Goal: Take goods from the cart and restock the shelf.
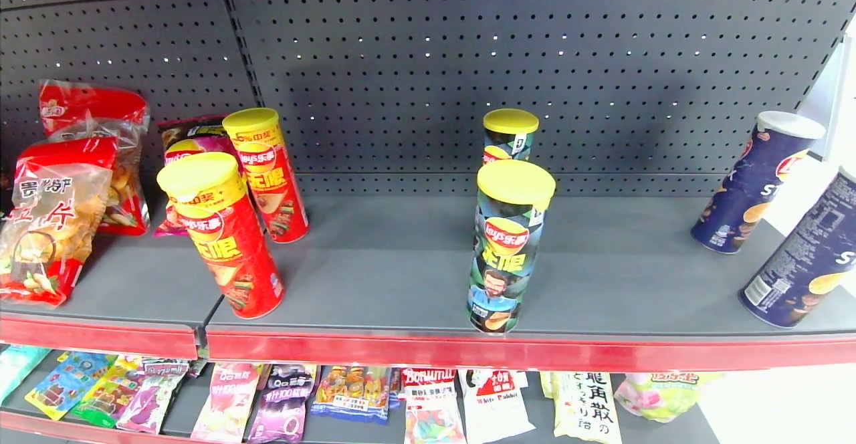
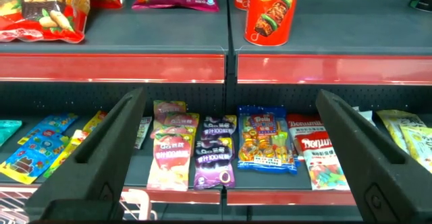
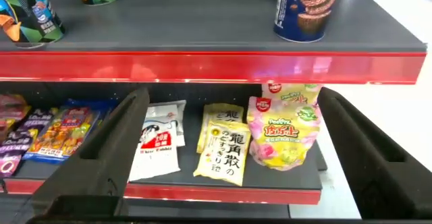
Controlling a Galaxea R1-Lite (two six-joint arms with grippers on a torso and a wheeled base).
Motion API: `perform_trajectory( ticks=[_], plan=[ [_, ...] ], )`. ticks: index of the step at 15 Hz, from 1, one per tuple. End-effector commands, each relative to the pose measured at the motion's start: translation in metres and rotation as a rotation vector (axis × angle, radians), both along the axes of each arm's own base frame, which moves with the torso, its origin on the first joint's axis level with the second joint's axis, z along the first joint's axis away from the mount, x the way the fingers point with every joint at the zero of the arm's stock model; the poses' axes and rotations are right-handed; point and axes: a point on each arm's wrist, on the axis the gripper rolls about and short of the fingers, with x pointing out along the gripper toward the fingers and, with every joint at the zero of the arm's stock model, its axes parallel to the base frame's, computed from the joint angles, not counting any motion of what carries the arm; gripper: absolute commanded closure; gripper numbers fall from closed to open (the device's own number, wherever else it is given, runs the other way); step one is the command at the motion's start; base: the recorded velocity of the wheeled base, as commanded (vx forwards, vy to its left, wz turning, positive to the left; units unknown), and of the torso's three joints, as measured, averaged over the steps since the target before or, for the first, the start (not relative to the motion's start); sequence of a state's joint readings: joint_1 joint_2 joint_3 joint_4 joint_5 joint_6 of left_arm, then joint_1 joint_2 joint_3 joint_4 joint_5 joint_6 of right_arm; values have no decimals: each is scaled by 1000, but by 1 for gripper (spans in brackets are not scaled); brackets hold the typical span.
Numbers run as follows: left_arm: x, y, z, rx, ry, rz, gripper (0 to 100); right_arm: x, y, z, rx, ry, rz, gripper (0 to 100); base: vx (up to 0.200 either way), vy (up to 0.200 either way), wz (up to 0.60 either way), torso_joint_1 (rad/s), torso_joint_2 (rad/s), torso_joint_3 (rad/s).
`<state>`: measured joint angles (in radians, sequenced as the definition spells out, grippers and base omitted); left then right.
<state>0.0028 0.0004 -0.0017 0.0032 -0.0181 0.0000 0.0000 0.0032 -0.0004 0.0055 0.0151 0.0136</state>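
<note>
The grey shelf with a red front lip holds two red chip cans, two green-and-black cans with yellow lids and two dark blue cans at the right. My left gripper is open and empty, in front of the lower shelf level, below a red can. My right gripper is open and empty too, before the lower level, under a blue can and a green can.
Snack bags lean at the shelf's left end. The lower shelf carries a row of candy and snack packets. A perforated back panel closes the shelf behind. Bare shelf lies between the red and green cans.
</note>
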Motion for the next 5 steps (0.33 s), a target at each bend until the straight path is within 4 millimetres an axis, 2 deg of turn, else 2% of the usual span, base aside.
perform_trajectory(
  ticks=[1, 5],
  plan=[
    [0, 0, 0, 0, 0, 0, 0, 0, 0, 0, -1, -1, -1, 0, 0, 0, 0, 0, 0, 0],
    [0, 0, 0, 0, 0, 0, 0, 0, 0, 0, 2, -2, -1, 0, 0, 0, 0, 0, 0, 0]
  ],
)
